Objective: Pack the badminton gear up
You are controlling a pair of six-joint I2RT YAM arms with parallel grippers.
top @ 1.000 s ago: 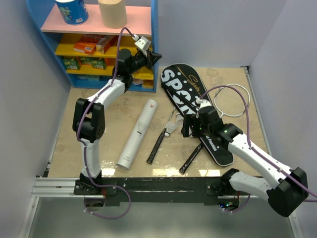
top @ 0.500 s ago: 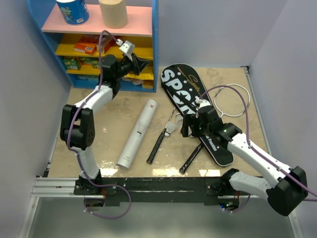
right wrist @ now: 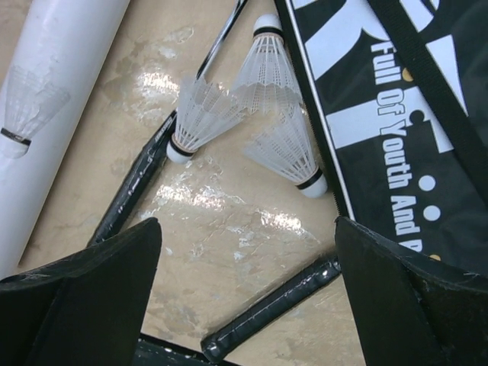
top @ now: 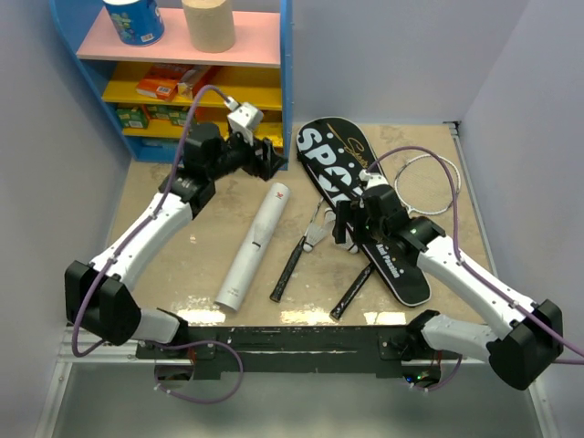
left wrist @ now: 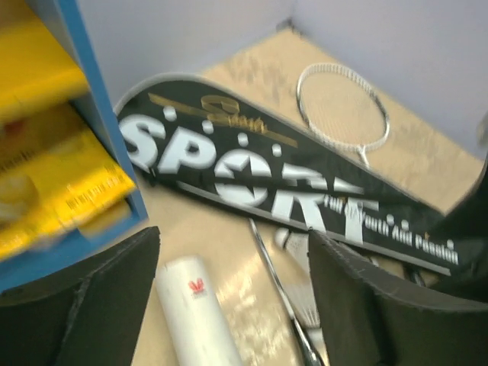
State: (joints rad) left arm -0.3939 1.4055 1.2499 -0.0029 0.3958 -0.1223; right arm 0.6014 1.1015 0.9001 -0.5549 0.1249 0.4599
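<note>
L end effector (top: 265,157): jaws wide, nothing btwn them, hovering over the desk (top: 182,255) at the tube's 12 o'clock end, just beside the blue shelf (top: 285,91). L arm is stretched long from its base at 7 o'clock.

R end effector (top: 345,228): also wide open and empty, pointing down over three white shuttlecocks (right wrist: 202,114). These lie just beside the bag (top: 319,155), at its 9 o'clock.

Bag reads "SPORT", w/ small print "Full Of Youth And Passion".

White tube (top: 255,245) lies diagonal at centre-left, w/ a small red mark near its top.

Two black racket handles (top: 290,265) lie btwn tube and bag. One white racket head (left wrist: 343,107) sits at the bag's 3 o'clock.
</note>
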